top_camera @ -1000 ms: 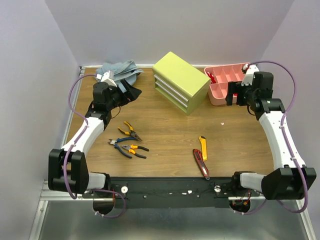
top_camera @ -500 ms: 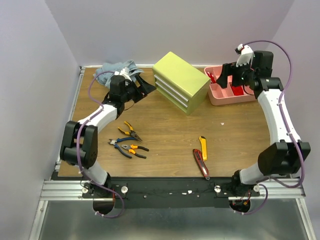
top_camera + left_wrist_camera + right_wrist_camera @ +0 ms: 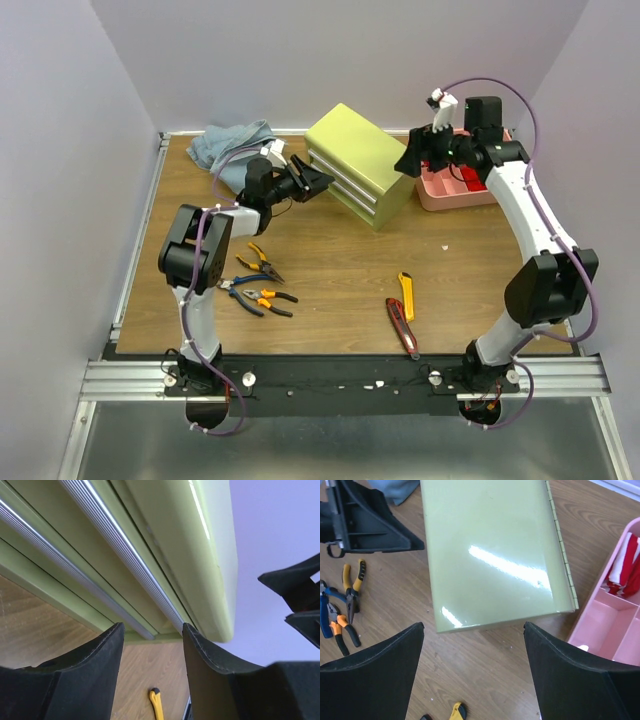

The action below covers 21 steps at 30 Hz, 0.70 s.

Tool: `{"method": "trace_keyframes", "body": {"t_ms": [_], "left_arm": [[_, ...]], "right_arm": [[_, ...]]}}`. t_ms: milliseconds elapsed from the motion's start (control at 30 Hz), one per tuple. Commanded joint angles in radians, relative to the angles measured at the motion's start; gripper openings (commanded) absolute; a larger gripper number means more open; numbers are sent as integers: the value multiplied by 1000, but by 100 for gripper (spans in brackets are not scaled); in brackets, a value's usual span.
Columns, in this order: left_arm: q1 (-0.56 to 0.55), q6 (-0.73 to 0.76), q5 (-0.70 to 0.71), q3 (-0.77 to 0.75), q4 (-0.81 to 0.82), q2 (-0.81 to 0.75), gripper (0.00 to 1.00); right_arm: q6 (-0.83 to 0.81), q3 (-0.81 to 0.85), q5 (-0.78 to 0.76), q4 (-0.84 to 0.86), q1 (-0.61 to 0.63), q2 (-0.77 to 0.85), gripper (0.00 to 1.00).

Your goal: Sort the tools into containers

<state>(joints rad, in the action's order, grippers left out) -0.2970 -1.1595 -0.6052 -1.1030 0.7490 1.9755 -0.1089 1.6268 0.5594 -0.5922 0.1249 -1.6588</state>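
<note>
Wood table (image 3: pixel 330 255), nearest you: red-black utility knife (image 3: pixel 403 328) and yellow utility knife (image 3: pixel 406 295), pliers (image 3: pixel 257 285) clustered to their left, open room around. Farther back, chest (image 3: pixel 362 163): two drawers (image 3: pixel 345 192) shut, contents hidden. Your left gripper (image 3: pixel 320 180) gapes empty just before the drawer fronts; right gripper (image 3: pixel 408 160) spread wide, empty, above the chest's right end, with a pink tray (image 3: pixel 465 188) beyond.

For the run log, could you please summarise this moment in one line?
left jaws: open, at yellow-green metal chest front | right jaws: open, above chest | drawers: shut
</note>
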Motion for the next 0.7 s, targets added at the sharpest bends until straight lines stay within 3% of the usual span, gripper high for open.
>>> {"method": "trace_keyframes", "body": {"t_ms": [0,167,500,667], "left_arm": [[-7,-51,-11,-72,87,78,59],[-11,-68,-5,-112,87,131,60],[-28,-118,1,-158,197,213,60],[-36,-138,-21,-164,354,263,64]], "right_arm": [[31,39,14,42,16,-18,86],[46,68,14,35,27,-67,76],[25,71,-19,17,36,-98,78],[6,50,-27,14,36,-91,80]]}}
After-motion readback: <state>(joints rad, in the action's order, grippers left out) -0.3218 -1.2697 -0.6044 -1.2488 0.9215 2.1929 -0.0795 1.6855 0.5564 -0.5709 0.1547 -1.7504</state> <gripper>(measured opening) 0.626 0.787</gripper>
